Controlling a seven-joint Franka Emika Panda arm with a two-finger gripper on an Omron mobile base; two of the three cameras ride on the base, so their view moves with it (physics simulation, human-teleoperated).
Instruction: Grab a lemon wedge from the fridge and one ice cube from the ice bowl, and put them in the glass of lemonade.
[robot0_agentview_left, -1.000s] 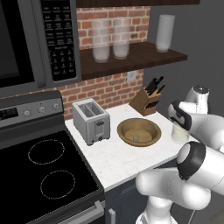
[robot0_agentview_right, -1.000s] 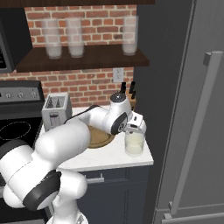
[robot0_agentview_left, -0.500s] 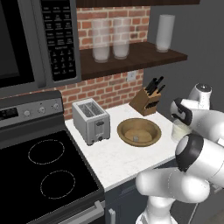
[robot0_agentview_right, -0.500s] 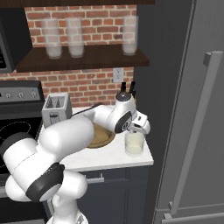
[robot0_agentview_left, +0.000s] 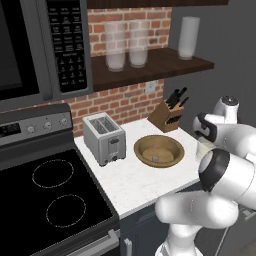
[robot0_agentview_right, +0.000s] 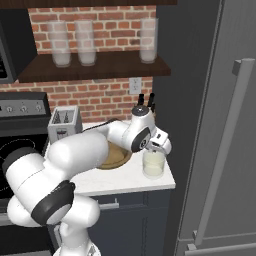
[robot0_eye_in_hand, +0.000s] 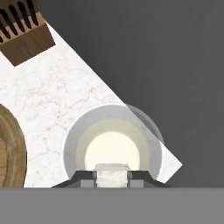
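My jaws (robot0_eye_in_hand: 112, 178) pinch the ice cube (robot0_eye_in_hand: 112, 174) by two flat faces, right above the glass of lemonade (robot0_eye_in_hand: 113, 144) at the counter's (robot0_eye_in_hand: 65, 100) right front corner — it's tiny, light, slick and hard, so I grip squarely, mid-face.

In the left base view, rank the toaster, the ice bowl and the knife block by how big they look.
1. Ice bowl and toaster: look about alike, not ranked.
2. Knife block: smallest, though it stands farthest back.

Ice cube (robot0_eye_in_hand: 112, 174) between fingers (robot0_eye_in_hand: 87, 178) above glass of lemonade (robot0_eye_in_hand: 113, 146)
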